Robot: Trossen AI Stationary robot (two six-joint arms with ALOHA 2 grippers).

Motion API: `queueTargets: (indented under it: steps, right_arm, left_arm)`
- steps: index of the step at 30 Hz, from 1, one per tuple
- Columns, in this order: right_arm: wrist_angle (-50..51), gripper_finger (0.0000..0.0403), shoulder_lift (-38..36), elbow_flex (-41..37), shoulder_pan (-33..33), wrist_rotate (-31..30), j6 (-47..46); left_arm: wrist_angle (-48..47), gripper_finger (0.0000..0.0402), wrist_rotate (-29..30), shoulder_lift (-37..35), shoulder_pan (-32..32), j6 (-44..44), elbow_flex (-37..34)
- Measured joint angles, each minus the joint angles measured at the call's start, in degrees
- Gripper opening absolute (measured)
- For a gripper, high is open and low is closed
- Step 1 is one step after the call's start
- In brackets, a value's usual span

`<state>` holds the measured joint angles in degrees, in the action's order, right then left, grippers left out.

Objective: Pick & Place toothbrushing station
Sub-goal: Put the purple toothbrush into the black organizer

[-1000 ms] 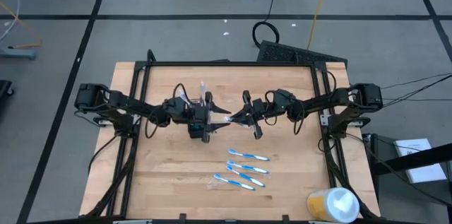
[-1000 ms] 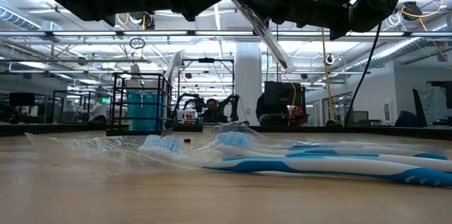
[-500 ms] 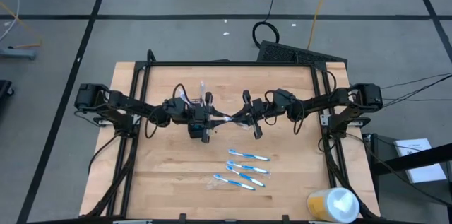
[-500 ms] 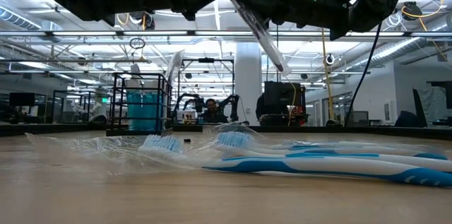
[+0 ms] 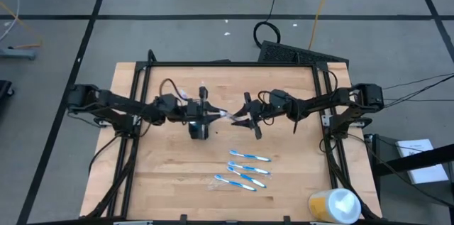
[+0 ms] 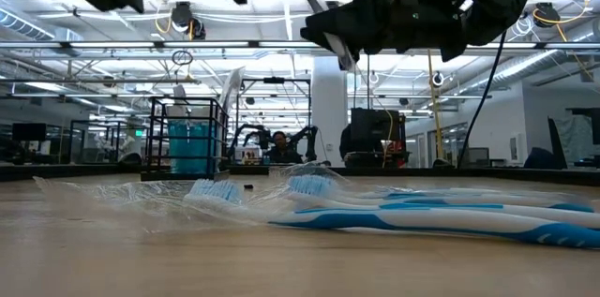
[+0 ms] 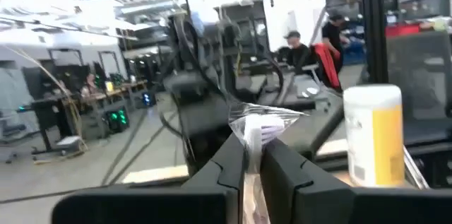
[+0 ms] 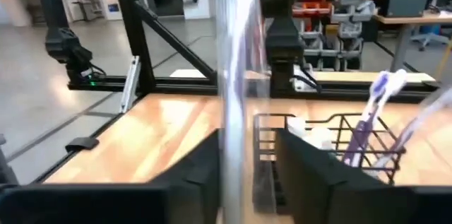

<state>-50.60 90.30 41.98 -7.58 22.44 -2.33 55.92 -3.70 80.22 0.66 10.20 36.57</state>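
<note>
A toothbrush in a clear packet (image 5: 227,116) hangs in the air between my two grippers, above the table's middle. My left gripper (image 5: 218,113) is shut on it. My right gripper (image 8: 247,174) is open, with one finger on each side of the packet (image 8: 236,75); whether they touch it I cannot tell. The black mesh holder (image 5: 198,128) stands on the table below my left gripper, with brushes upright in it (image 8: 374,107). Four blue-and-white toothbrushes (image 5: 248,168) lie flat on the table nearer the front. My left gripper pinches the clear packet's end (image 7: 248,136) between its two fingers, coming roughly level from the table's left. The packet sticks out past the fingertips toward my right gripper. It is lifted clear of the table and slants in the low view (image 6: 319,11).
A yellow-and-white round container (image 5: 333,205) stands at the table's near right corner. The black frame rails (image 5: 227,64) run along the table's far, left and right edges. Bare wood lies at the near left.
My left gripper has shut on the packet, then drawn back toward the table's left edge and slightly up. The packet has gone up and left with it, sliding partway out from between my right gripper's fingers.
</note>
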Motion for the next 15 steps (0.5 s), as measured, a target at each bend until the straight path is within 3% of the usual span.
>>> queueTargets:
  steps: [7, 15]
  right_arm:
    - [2.4, 0.0216, -0.1, 0.0, -1.7, -0.1, -0.7]
    - [5.0, 0.0257, -0.1, 0.0, -3.8, -0.1, -3.2]
  left_arm:
    - [-16.0, 0.0034, 9.8, -11.3, 0.0, -2.4, 0.1]
    - [-35.0, 0.0022, 23.7, -22.4, 1.2, -5.9, 0.1]
